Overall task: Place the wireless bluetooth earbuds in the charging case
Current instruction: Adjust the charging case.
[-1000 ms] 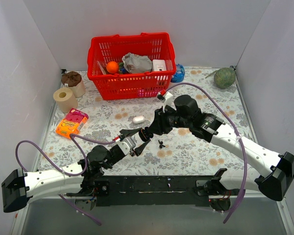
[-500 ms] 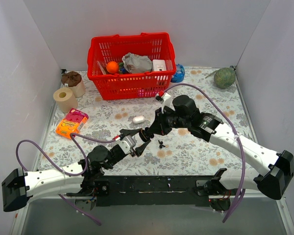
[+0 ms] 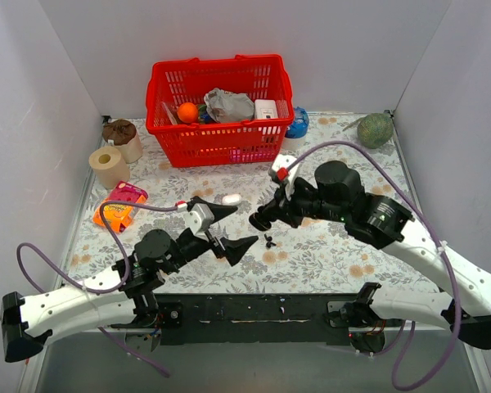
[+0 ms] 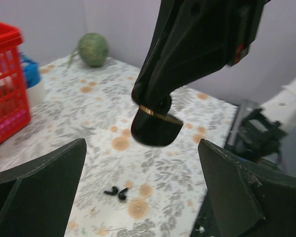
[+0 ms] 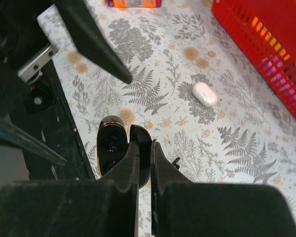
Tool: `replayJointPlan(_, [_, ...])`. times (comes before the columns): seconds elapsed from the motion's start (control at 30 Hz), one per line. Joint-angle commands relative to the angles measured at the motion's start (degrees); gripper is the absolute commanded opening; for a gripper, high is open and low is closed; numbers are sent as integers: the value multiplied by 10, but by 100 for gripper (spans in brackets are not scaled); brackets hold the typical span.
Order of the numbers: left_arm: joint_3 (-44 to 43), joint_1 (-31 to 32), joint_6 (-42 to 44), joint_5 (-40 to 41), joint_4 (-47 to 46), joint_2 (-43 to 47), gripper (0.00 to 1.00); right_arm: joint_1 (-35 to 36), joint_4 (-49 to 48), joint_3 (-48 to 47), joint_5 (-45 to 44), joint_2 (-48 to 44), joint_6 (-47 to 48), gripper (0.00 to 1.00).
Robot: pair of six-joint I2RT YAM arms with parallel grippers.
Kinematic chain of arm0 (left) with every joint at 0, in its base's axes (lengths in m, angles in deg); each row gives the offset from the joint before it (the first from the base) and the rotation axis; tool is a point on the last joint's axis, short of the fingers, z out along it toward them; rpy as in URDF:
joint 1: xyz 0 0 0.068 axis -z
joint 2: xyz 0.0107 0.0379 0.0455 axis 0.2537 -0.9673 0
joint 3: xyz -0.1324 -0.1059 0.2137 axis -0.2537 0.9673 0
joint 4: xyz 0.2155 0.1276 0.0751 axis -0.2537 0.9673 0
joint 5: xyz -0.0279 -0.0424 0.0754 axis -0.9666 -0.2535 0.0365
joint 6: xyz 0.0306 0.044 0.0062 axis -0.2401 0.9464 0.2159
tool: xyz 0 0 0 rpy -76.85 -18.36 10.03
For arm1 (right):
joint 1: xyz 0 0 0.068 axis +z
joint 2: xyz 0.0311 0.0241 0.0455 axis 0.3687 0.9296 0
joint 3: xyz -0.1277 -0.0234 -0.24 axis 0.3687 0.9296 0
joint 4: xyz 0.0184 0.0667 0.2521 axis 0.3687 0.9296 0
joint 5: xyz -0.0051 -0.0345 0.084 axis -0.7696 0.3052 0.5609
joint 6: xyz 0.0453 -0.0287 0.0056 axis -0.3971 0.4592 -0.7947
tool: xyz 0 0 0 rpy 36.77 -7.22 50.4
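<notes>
The charging case (image 3: 260,219) is a glossy black pebble with a gold rim, hanging open above the floral table. My right gripper (image 3: 264,216) is shut on its lid (image 5: 141,142). The base (image 5: 110,148) hangs beside the fingers with both cavities empty. In the left wrist view the case (image 4: 155,129) hangs between my wide-spread left fingers (image 4: 44,182), touching neither. My left gripper (image 3: 233,228) is open and holds nothing. The two black earbuds (image 3: 269,240) lie side by side on the table (image 4: 116,191), under the case; one peeks past my right finger (image 5: 175,162).
A white pill-shaped case (image 3: 231,199) lies behind the grippers. A red basket (image 3: 221,135) with several items stands at the back. An orange packet (image 3: 120,205), a tape roll (image 3: 108,166) and a brown-topped tub (image 3: 123,139) are at the left, a green ball (image 3: 375,129) at the back right.
My left gripper has let go of the case, opened wide and risen a little. The right gripper has shut on the lid and moved slightly right with the case.
</notes>
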Motion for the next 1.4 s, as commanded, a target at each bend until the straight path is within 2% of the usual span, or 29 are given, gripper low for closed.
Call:
replayJointPlan(0.0, [-71, -39, -74, -238, 85, -9, 98, 67, -6, 21, -41, -58, 138, 1])
replayJointPlan(0.1, [-79, -102, -104, -367, 74, -41, 93, 82, 23, -6, -18, -49, 150, 1])
replayJointPlan(0.2, [-94, -141, -112, -445, 60, -81, 84, 89, 32, -18, -30, -33, 150, 1])
replayJointPlan(0.33, [-109, -141, -104, -479, 62, -120, 77, 90, 19, -16, -22, -29, 133, 1])
replayJointPlan(0.6, [-100, -141, -85, -475, 43, -125, 61, 90, 4, -16, -1, -16, 112, 1])
replayJointPlan(0.8, [-86, -141, -87, -470, 18, -115, 54, 90, -1, -14, 4, -8, 102, 1])
replayJointPlan(1.07, [-84, -141, -82, -482, 19, -128, 36, 90, -8, -14, 5, -4, 94, 1])
replayJointPlan(1.13, [-81, -141, -82, -483, 19, -128, 36, 90, -8, -14, 5, -3, 93, 1])
replayJointPlan(1.37, [-73, -141, -85, -476, 16, -128, 18, 90, -6, -16, 11, -1, 89, 1])
